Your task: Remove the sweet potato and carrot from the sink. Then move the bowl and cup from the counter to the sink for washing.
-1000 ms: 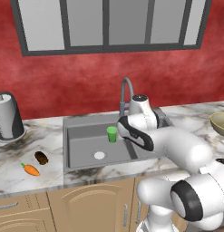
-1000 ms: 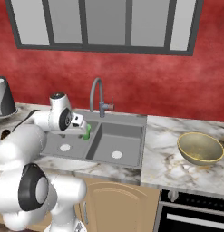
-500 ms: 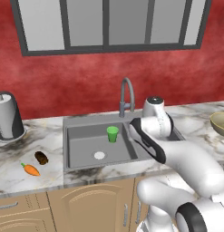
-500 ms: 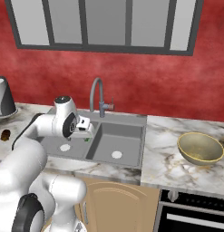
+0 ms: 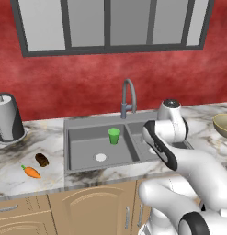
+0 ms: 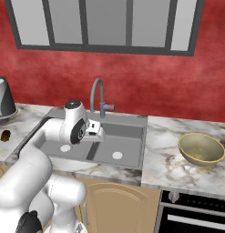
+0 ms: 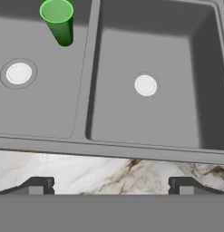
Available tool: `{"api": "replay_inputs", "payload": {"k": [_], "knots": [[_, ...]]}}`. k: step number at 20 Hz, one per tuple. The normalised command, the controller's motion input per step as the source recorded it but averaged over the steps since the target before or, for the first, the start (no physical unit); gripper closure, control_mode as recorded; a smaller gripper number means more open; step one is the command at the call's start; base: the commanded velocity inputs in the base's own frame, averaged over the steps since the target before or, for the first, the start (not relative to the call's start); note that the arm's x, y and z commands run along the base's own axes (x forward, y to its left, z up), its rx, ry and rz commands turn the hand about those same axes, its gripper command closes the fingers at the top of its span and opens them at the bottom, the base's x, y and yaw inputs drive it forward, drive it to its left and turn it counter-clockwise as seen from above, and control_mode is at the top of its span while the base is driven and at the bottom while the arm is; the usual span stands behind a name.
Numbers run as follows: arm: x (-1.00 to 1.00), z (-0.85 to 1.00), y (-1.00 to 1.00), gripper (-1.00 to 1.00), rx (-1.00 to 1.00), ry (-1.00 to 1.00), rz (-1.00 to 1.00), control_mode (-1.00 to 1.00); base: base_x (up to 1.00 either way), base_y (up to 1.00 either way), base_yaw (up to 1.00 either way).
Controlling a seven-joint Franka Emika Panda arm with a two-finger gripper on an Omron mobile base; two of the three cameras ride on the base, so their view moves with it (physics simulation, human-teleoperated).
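Green and glossy, the cup stands upright in the left basin of the sink, near the divider and a little behind the white round drain; its tapered, handleless shape shows clearly from the hand camera. A second ago the gripper was right beside it, down in the basin. Half a second ago it had already pulled away, and now the gripper hangs over the divider between the basins, toward the front counter edge. Its dark tips sit far apart at the bottom of the hand camera with nothing between them, so the jaws are spread and empty. The cup has not moved across these moments. By my reading the cup is delivered and released.

On the counter left of the sink lie the stubby dark brown sweet potato and, just in front of it, the bright orange carrot with its small green top. Both are out of the sink, so that half of the job looks done.

What remains is the bowl, wide, round and olive-tan with a shiny yellowish rim, sitting on the marble well to the right of the sink. The arm would have to swing right to reach it.

Around all this: matte grey basins, a curved grey faucet, white-grey veined marble, tan cabinet doors, a red wall, and a paper towel roll at far left.
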Motion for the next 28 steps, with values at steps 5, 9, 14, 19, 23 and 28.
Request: {"api": "replay_inputs", "payload": {"k": [5,9,14,19,23,28], "knots": [[0.00,0.11,-0.40,-1.00,0.00,0.00,0.00,-1.00,0.00,0.00,0.00],[0.00,0.10,-0.40,-1.00,0.00,0.00,0.00,-1.00,0.00,0.00,0.00],[0.00,0.10,-0.40,-1.00,-0.02,0.00,0.00,-1.00,0.00,0.00,0.00],[0.00,0.08,-0.39,-1.00,-0.03,0.00,0.00,-1.00,0.00,0.00,0.00],[0.02,0.09,-0.33,-1.00,-0.07,-0.02,0.00,-1.00,0.00,0.00,0.00],[0.05,0.03,-0.25,-1.00,-0.09,0.00,0.00,-1.00,0.00,0.00,0.00]]}}
